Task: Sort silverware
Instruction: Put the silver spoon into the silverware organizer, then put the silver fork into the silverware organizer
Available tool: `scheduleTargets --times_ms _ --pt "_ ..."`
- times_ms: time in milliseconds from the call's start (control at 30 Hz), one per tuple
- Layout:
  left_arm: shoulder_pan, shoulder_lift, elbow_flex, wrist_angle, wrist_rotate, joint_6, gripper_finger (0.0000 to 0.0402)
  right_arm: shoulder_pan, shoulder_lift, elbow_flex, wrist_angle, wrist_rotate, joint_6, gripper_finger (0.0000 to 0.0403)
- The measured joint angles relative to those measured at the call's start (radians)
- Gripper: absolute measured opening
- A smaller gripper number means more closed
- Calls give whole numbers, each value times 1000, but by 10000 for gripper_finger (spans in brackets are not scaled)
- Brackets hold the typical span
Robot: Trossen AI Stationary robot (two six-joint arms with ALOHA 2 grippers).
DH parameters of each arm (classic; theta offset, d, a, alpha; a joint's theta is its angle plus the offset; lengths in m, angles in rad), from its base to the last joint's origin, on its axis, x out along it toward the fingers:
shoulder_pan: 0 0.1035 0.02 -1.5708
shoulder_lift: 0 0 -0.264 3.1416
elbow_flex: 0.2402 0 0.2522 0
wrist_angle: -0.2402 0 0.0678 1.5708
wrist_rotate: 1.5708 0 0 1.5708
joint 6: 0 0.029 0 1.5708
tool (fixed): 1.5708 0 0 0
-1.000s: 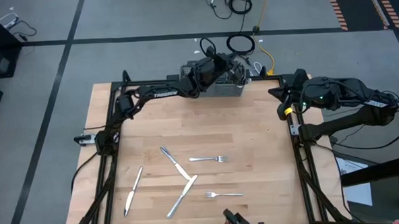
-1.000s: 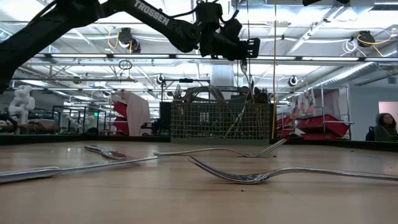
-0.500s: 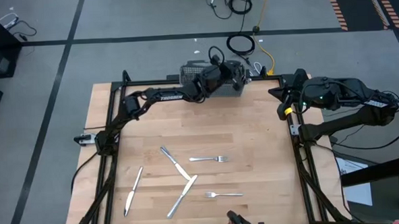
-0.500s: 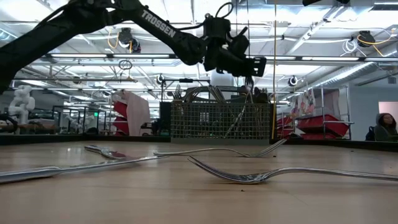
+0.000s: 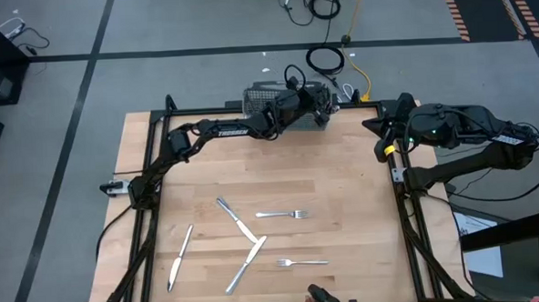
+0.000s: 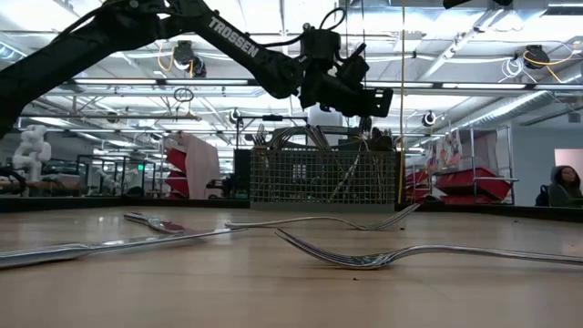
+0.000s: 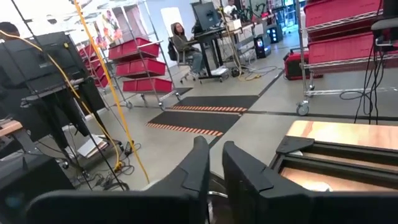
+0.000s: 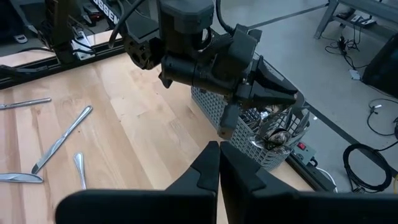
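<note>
From above, the left arm reaches across the far edge of the table (image 5: 343, 166). Its left gripper (image 5: 320, 103) hangs over the wire basket (image 5: 260, 99), which sits at the far edge. The right arm waits folded at the right side, and its right gripper (image 5: 385, 139) is near the table's right rim. On the near half of the wood lie five loose pieces of silverware: three knives (image 5: 179, 257) (image 5: 236, 220) (image 5: 246, 263) and two forks (image 5: 284, 214) (image 5: 302, 262). Two of the knives touch at their tips in the middle.

From table height, the left gripper (image 6: 369, 98) hangs just above the basket (image 6: 323, 176), and nothing shows in its fingers. Handles stick up out of the basket. A fork (image 6: 419, 254) lies close to the camera, another fork (image 6: 323, 220) lies behind it, and a knife (image 6: 159, 221) lies on the left.

In the left wrist view, the two dark fingers (image 7: 200, 165) have a small gap between them, with nothing in it. A person sits at a desk far off in the room.

In the right wrist view, the right arm's own fingers (image 8: 208, 163) are pressed together and hold nothing. Farther off, the left gripper (image 8: 227, 129) hangs over the basket (image 8: 267, 146), which has silverware inside. Some knives (image 8: 61, 138) lie on the wood.
</note>
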Motion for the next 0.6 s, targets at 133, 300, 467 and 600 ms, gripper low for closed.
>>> scheduleTargets --times_ms 133,300,467,600 --pt "0 0 0 -3 0 1 86 0 0 0 0 -3 -2 2" --pt "-1 -17 -1 -11 0 1 127 0 0 0 0 -6 -7 9" --pt "-1 -66 3 -10 1 2 167 0 0 0 0 -6 -7 35" --pt "-1 -130 3 -50 1 14 185 0 0 0 2 -8 -1 62"
